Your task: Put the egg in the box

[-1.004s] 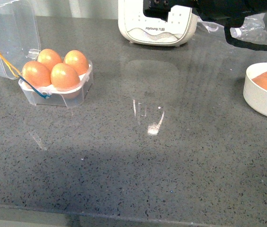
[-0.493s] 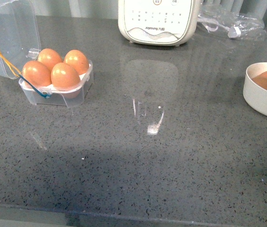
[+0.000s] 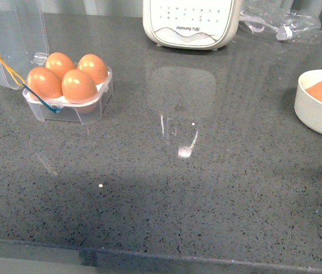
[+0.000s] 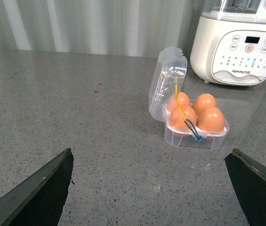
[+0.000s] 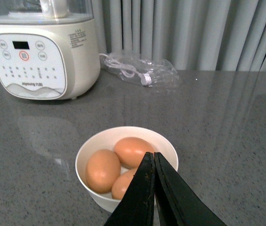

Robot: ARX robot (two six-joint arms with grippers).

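Observation:
The clear plastic box (image 3: 89, 111) stands at the far left of the counter with its lid (image 3: 13, 34) open and several brown eggs (image 3: 79, 85) in its cells; a yellow and a blue band hang on it. It also shows in the left wrist view (image 4: 195, 137). My left gripper (image 4: 149, 162) is open and empty, well short of the box. My right gripper (image 5: 153, 155) is shut and empty, above a white bowl (image 5: 94, 149) holding three brown eggs (image 5: 103, 170). Neither arm shows in the front view.
A cream kitchen appliance (image 3: 189, 23) stands at the back centre, also seen in the right wrist view (image 5: 38, 52). A clear plastic bag with a cable (image 3: 278, 25) lies behind the bowl (image 3: 315, 114). A curtain hangs behind the grey stone counter.
The right arm, in view at the top right a second ago, has left the front view. The view has shifted slightly, so the box and bowl sit a little higher.

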